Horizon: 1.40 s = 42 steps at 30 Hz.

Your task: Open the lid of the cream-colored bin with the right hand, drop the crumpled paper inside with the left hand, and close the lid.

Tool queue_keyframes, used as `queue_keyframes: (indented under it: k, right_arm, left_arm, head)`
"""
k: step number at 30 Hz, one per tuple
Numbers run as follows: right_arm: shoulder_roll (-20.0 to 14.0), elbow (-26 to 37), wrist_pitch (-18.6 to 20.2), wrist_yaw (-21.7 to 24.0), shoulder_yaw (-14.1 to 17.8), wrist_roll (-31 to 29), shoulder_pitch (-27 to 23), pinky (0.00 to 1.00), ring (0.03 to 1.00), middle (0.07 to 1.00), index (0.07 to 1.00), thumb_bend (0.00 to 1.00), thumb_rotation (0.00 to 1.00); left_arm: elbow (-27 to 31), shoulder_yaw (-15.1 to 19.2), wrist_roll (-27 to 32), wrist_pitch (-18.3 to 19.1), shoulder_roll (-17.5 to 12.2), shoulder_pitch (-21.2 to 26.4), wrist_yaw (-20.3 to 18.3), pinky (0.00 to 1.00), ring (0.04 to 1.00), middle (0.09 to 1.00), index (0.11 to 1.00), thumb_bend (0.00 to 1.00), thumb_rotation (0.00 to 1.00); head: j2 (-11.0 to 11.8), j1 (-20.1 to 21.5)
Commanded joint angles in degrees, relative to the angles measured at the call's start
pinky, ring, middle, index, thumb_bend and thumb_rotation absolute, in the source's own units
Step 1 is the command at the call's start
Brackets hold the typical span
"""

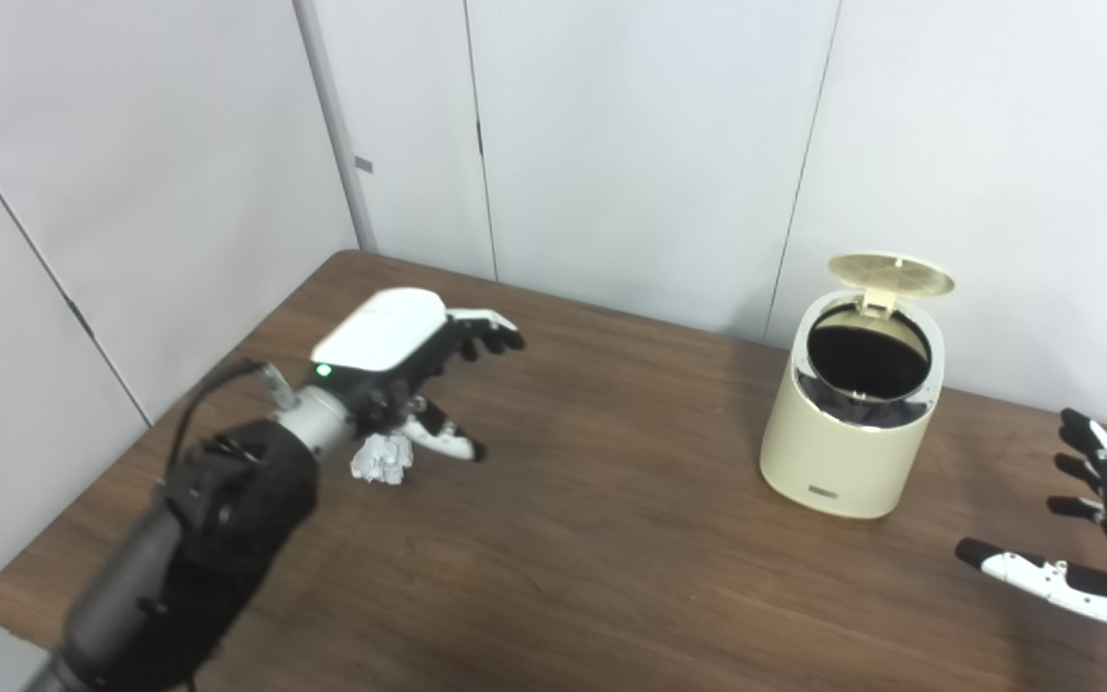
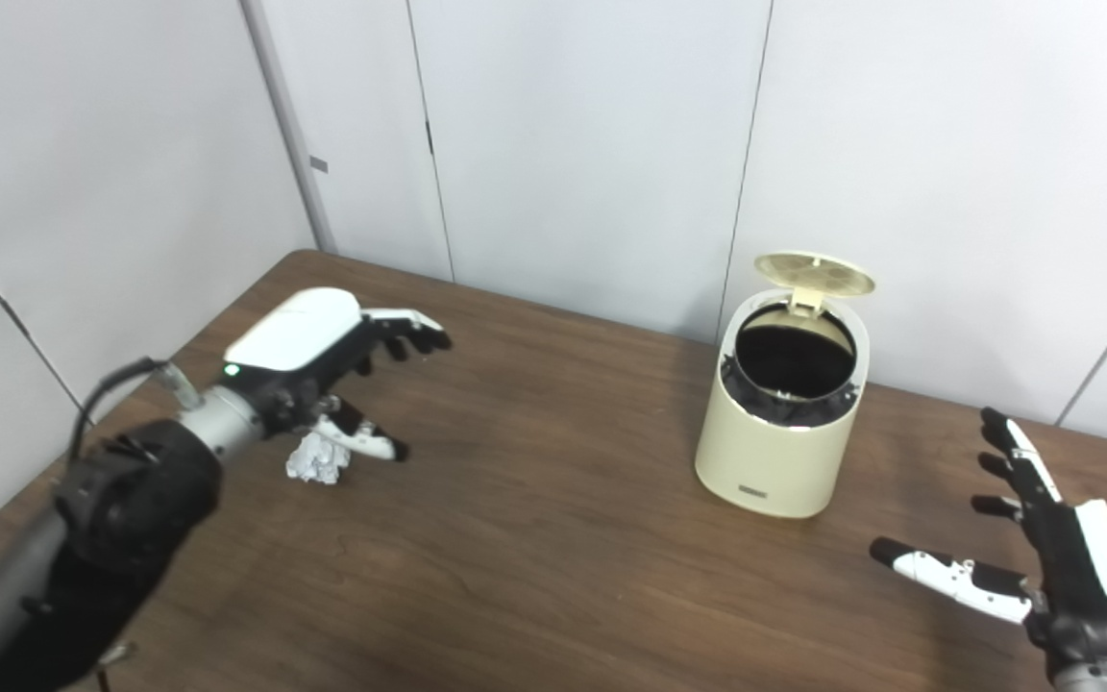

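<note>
The cream-colored bin stands on the table's right half, its round lid tipped up and back so the dark inside shows. A crumpled white paper ball lies on the table at the left. My left hand hovers well above the paper, fingers spread, holding nothing. My right hand floats open to the right of the bin, nearer the front, fingers apart and well clear of it.
The brown wooden table meets white wall panels at its back and left edges. Bare tabletop stretches between the paper and the bin.
</note>
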State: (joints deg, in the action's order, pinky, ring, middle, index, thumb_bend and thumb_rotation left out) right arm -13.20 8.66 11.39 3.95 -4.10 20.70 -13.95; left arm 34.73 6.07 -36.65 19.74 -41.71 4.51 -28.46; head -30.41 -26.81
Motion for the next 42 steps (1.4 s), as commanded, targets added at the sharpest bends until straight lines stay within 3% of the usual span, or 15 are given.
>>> queue_keyframes:
  k: [1, 4, 8, 14, 23, 42]
  right_arm:
    - [-0.66, 2.04, -0.99, -0.48, 0.70, 0.05, -1.80, 0.73, 0.883, 0.935, 0.947, 0.76, 0.27]
    - [-0.73, 1.77, -1.17, -0.54, 0.59, 0.34, -1.96, 0.70, 0.872, 0.932, 0.945, 0.77, 0.29]
    - [-0.69, 1.46, -1.37, -0.66, 0.54, 0.54, -2.28, 0.71, 0.877, 0.938, 0.947, 0.77, 0.27]
    - [-0.39, 1.44, -1.01, -0.67, 0.61, 0.60, -2.65, 0.66, 0.870, 0.943, 0.944, 0.79, 0.27]
    - [-0.42, 1.34, -0.80, -0.65, 0.69, 0.69, -2.84, 0.64, 0.864, 0.941, 0.943, 0.80, 0.29]
    - [-0.33, 1.23, -0.70, -0.61, 0.69, 1.13, -2.87, 0.61, 0.852, 0.936, 0.935, 0.80, 0.30]
  left_arm:
    - [1.74, 1.11, -1.53, 0.16, -4.00, 1.20, -1.80, 0.51, 0.662, 0.707, 0.780, 0.83, 0.03]
    - [1.21, 2.27, -2.85, -0.30, -6.77, 0.29, -3.35, 0.51, 0.633, 0.685, 0.769, 0.85, 0.01]
    - [-0.02, 3.30, -3.70, 0.45, -8.40, -0.73, -4.55, 0.60, 0.714, 0.770, 0.780, 0.88, 0.01]
    - [-2.55, 3.82, -4.76, 3.06, -9.76, -1.65, -7.56, 0.72, 0.814, 0.809, 0.795, 0.90, 0.06]
    - [-6.84, 2.65, -5.71, 1.20, -10.66, -2.83, -7.96, 0.72, 0.829, 0.825, 0.806, 0.91, 0.07]
    - [-15.05, 0.63, -6.70, -6.42, -6.61, -3.69, -0.94, 0.65, 0.729, 0.767, 0.773, 0.89, 0.10]
  head:
    - [-0.02, -0.07]
    - [-0.02, -0.07]
    - [-0.11, -0.10]
    - [-0.17, -0.05]
    - [-0.37, 0.11]
    - [-0.80, 0.34]
